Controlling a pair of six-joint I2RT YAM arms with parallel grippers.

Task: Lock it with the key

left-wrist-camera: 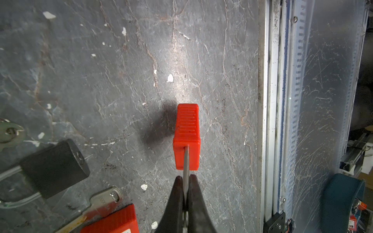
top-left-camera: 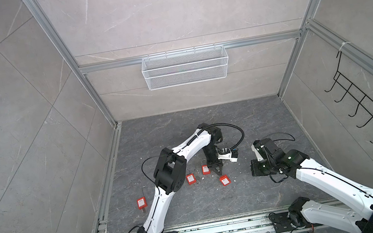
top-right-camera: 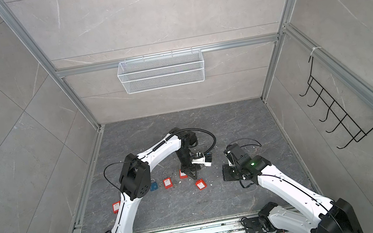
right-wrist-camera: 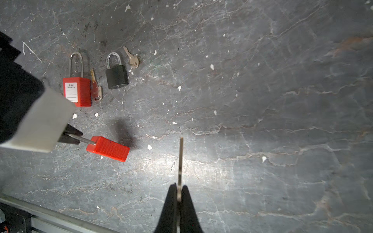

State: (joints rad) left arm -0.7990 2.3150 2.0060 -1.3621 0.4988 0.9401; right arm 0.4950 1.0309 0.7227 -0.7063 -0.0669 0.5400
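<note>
My left gripper is shut on the steel shackle of a red padlock, which sticks out beyond the fingertips. Both top views show this padlock mid-floor under the left gripper. My right gripper is shut on a flat metal key, seen edge-on with its blade pointing away from the fingers. In the right wrist view the held padlock lies well off to one side of the key tip, apart from it. The right gripper's fingers are hidden under its wrist in both top views.
On the dark stone floor lie another red padlock with a key beside it, a black padlock and a small key. A red padlock and a blue one lie further left. A wire basket hangs on the back wall.
</note>
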